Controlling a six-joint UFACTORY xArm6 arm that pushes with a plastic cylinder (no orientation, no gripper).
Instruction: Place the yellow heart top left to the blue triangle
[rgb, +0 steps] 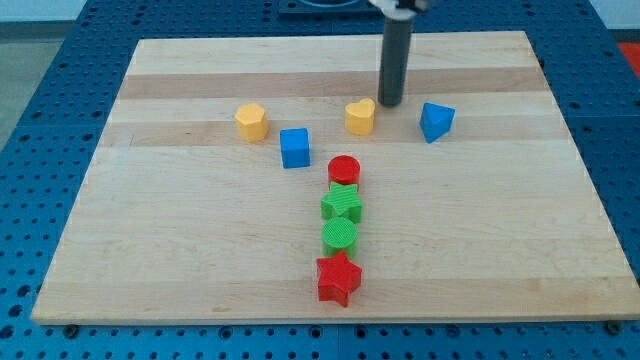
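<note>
The yellow heart (360, 116) lies on the wooden board (200, 250), just left of the blue triangle (436, 121), with a gap between them. My tip (389, 104) stands just right of and slightly above the heart's upper right edge, close to it, between the heart and the triangle. I cannot tell if the tip touches the heart.
A yellow pentagon-like block (252, 122) and a blue cube (294, 147) lie at the left. A column runs down the middle: red cylinder (344, 169), green star (342, 205), green cylinder (340, 235), red star (338, 278).
</note>
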